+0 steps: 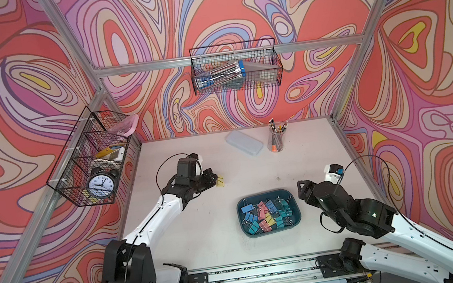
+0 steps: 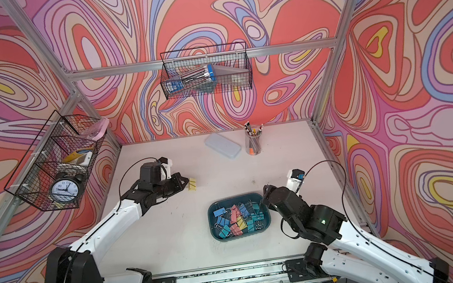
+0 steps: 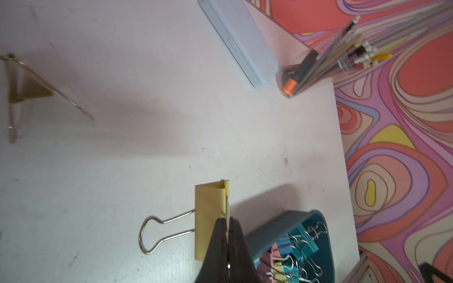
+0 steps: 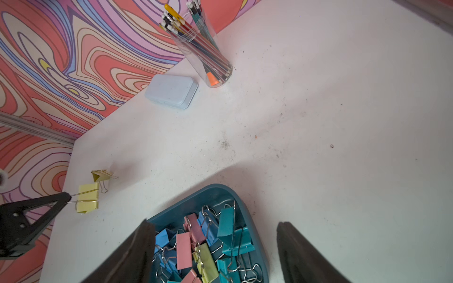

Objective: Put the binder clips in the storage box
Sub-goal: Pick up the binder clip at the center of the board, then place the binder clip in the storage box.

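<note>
My left gripper (image 3: 228,226) is shut on one wire handle of a yellow binder clip (image 3: 210,215), which is held well above the table left of centre (image 1: 220,181). From the right wrist view the same clip (image 4: 87,201) hangs off the left gripper (image 4: 66,197). A second yellow clip (image 3: 27,85) lies loose on the table close by (image 4: 101,175). The dark teal storage box (image 1: 268,194) holds several blue, pink, yellow and teal clips (image 1: 267,212). My right gripper (image 4: 215,223) is open over the box's right end (image 2: 265,195), nothing between its fingers.
A pale flat lidded case (image 1: 244,143) and a clear cup of pencils (image 1: 277,138) stand at the back of the table. Wire baskets hang on the left wall (image 1: 87,157) and the back wall (image 1: 235,68). Aluminium frame posts edge the table.
</note>
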`<action>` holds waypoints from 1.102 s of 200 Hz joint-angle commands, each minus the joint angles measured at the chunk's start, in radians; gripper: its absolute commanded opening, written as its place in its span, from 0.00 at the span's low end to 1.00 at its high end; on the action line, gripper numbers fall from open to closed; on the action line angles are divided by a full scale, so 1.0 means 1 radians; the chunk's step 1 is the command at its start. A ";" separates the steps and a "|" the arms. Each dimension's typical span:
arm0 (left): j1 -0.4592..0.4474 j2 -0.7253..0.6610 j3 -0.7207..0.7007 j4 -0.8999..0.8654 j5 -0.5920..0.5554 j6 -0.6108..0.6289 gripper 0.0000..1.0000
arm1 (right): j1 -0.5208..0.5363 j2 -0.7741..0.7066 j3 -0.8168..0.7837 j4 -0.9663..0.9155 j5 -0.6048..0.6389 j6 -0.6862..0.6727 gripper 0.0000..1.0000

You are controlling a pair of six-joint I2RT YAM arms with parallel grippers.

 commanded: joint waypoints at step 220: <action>-0.881 0.332 0.192 -0.162 -0.630 0.244 0.03 | 0.003 0.092 -0.038 0.020 -0.012 0.078 0.95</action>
